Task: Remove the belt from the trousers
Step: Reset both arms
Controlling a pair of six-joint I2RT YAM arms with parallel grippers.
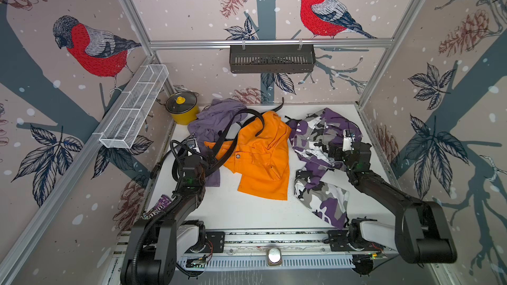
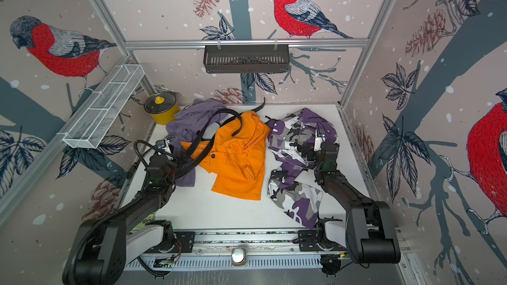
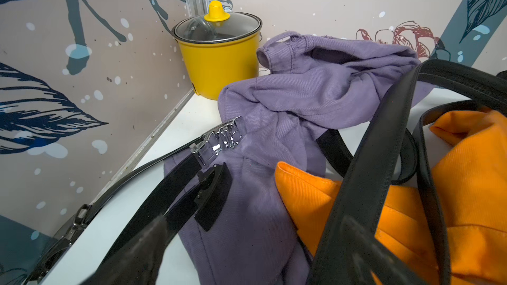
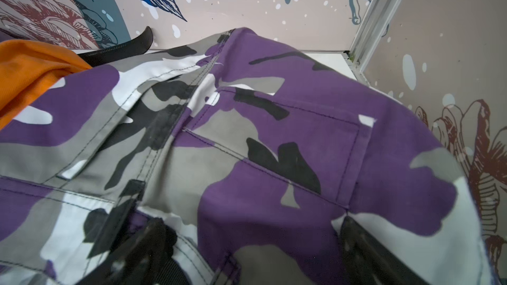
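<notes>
The left jaws gape wide, nothing clamped. One finger (image 3: 212, 196) hangs over the lilac garment (image 3: 301, 91), just short of the silver buckle (image 3: 219, 138). The black belt (image 3: 378, 146) crosses hard by the opposite finger. Its strap runs away from the wrist toward the back wall, then arches over the orange trousers (image 1: 260, 160) in both top views. Whether loops hold it there, cannot tell. The right jaws are equally wide and empty, low over the camouflage trousers (image 4: 274, 132), well apart from the strap. Only the tail tip (image 4: 142, 39) of the belt shows beyond them. Judgement: left arm much the nearer; close across the strap, then draw along its length.
</notes>
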